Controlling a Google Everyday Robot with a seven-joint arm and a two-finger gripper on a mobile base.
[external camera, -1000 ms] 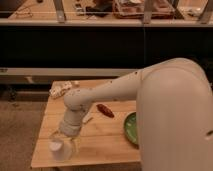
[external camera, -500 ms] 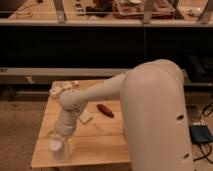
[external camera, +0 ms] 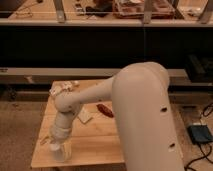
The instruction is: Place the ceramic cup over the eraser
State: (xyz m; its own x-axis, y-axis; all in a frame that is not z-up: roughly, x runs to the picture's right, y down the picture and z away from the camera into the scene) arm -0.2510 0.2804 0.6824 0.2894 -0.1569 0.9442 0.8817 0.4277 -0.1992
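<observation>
Wooden table (external camera: 97, 142), matt pale gripper (external camera: 58, 146) over it

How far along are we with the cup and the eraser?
Done: the gripper is at the ceramic cup on the table's near-left corner. In hand: closing on the cup, which isn't grasped yet. Left: setting it over the eraser.

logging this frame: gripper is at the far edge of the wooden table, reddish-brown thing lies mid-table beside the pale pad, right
Not the far edge: the camera view shows the gripper low at the near edge of the wooden table, by a corner. The reddish-brown thing does lie mid-table beside the pale pad.
</observation>
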